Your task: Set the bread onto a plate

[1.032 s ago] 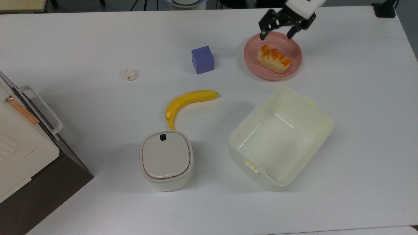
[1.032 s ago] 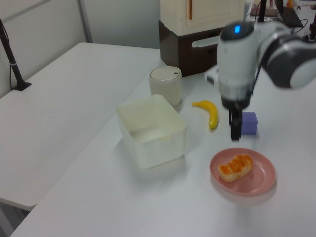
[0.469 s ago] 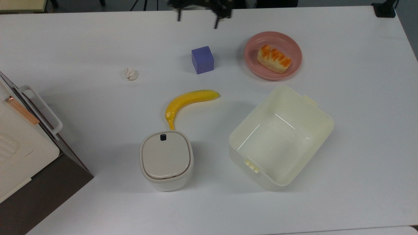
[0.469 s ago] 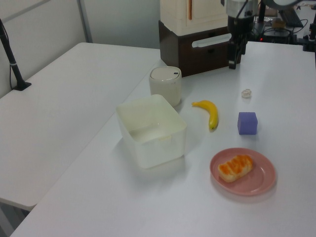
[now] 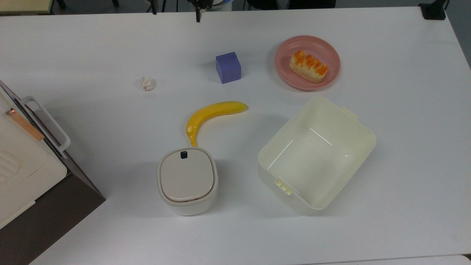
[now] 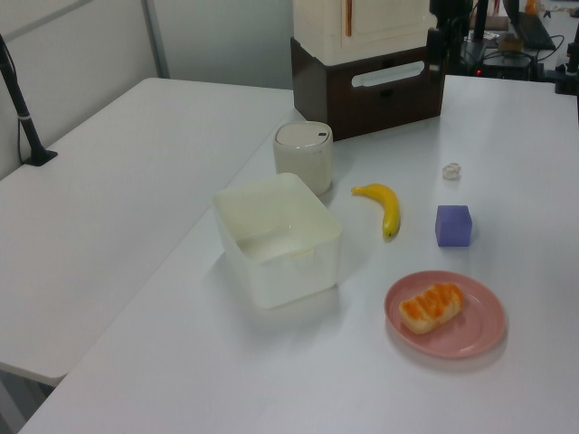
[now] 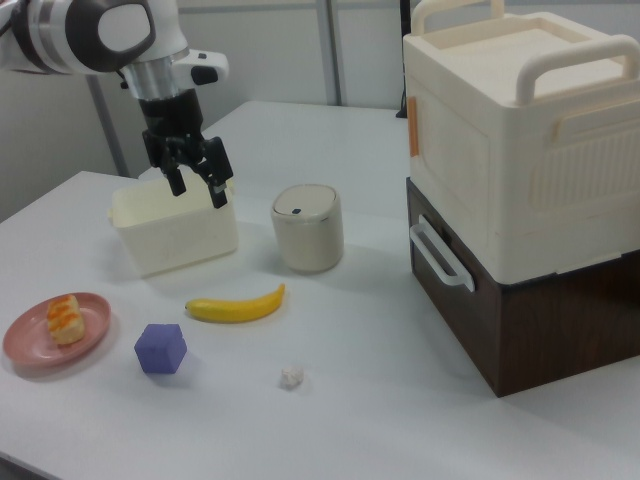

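Top view: bread [image 5: 308, 66] lying inside the plate [image 5: 285, 70], near the counter's [image 5: 404, 110] far edge. Right view: gripper [image 7: 197, 177] raised, fingers apart, empty. Placement apparently done; next, likely nothing beyond staying clear.

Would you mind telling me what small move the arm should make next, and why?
Probably none beyond parking: the bread already lies on the plate, and the open, empty claw hangs high, well away from both.
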Controlling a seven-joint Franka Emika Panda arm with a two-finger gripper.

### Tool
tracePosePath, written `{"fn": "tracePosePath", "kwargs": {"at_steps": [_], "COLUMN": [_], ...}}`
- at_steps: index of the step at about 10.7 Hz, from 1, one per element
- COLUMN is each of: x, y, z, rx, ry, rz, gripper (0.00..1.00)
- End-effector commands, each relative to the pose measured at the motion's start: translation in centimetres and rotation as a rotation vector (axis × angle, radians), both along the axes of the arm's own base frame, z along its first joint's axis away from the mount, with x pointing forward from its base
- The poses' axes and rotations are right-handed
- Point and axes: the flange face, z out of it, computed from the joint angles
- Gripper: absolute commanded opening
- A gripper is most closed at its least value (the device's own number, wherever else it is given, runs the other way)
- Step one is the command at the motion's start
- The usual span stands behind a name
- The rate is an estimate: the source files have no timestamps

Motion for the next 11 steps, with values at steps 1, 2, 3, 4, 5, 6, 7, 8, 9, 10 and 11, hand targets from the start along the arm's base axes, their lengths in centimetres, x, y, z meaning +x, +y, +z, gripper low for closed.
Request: {"fn": "tracePosePath", "kwargs": {"at_steps": [1,2,3,4,5,6,7,8,9,10,11], "x": [-0.4,-0.4,-0.4,-0.5,-0.6,-0.5,-0.2,0.2,0.6,1.0,1.0], "y": [-3.5,-4.2,-4.5,-4.6,-4.5,-4.0,-3.3,-2.5,-1.9,-1.5,-1.4], "z": [1.7,1.9,2.0,2.0,2.0,1.8,1.4,0.9,0.5,0.0,0.0], "rx": [0.017,0.016,0.018,0.018,0.020,0.019,0.016,0.015,0.020,0.031,0.037], "ry": [0.000,-0.004,-0.006,-0.004,0.003,0.010,0.011,0.018,0.021,0.023,0.020], "rz": [0.010,-0.001,-0.006,-0.006,-0.003,0.012,0.021,0.029,0.032,0.031,0.031], "gripper": [1.00,1.00,1.00,1.00,1.00,1.00,1.00,1.00,1.00,1.00,1.00]}}
